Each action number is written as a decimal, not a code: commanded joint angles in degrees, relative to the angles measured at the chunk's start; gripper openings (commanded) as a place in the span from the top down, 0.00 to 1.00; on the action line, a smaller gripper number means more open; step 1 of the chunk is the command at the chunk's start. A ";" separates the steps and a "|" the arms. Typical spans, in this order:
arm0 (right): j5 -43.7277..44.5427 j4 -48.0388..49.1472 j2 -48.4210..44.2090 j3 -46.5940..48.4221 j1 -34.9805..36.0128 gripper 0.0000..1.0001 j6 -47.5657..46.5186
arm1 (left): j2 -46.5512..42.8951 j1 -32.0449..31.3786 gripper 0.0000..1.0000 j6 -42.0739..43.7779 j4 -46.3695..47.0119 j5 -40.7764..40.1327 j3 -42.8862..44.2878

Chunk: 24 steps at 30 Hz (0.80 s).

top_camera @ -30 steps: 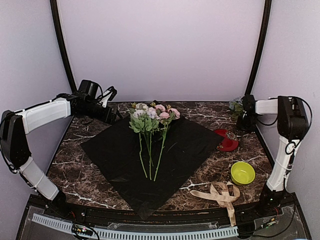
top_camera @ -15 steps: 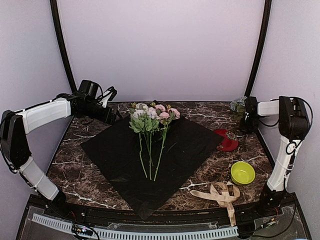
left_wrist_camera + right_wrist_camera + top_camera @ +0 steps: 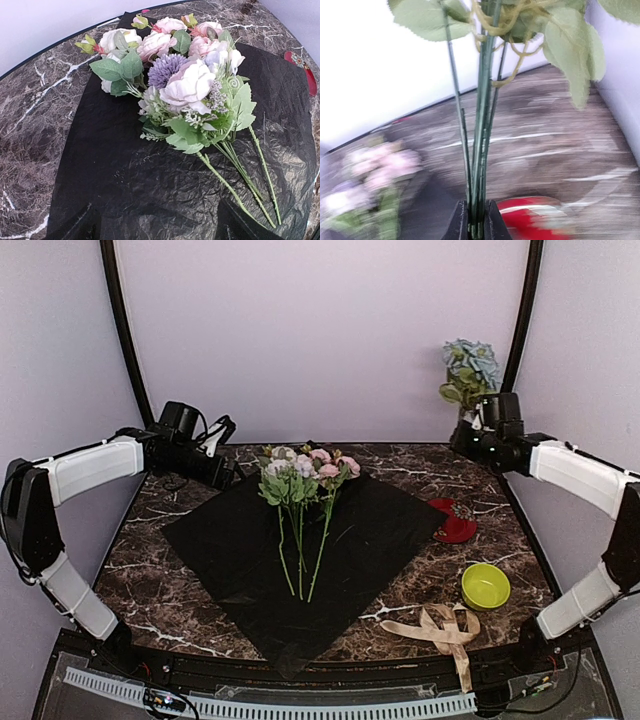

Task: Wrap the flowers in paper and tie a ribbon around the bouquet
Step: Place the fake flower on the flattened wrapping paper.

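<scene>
While the right gripper (image 3: 475,222) is clamped tight on the thin green stems of a blue hydrangea sprig (image 3: 468,365), the left one is doing nothing. The right arm has that sprig upright at the far right corner, with the blue head and a few leaves on top against the pale back wall. It's well apart from the other flowers. The right wrist view is pretty smeared, but you can see the stems pinched right between the two dark fingers.

Over on the other side, the left gripper (image 3: 226,474) sits at the far left corner of the paper (image 3: 240,540) with its jaws spread wide and nothing in them, aimed at the blooms.

The rest of the flowers (image 3: 300,475) lie on the black sheet. The pink and white heads are at its far corner, and the long stems run back toward the arms. The paper is flat on the marbled table (image 3: 150,540), turned like a diamond.

On the right of the paper there's a red thing (image 3: 455,525), maybe a shallow dish, hard to say. Nearer the arms is a lime green bowl (image 3: 485,585). The beige ribbon (image 3: 440,628) is in a loose heap near the front right edge, just below the bowl.
</scene>
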 commanded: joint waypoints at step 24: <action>-16.16 19.58 37.31 16.18 34.46 0.72 22.94 | 0.02 0.09 0.18 -1.32 -0.27 2.46 -0.47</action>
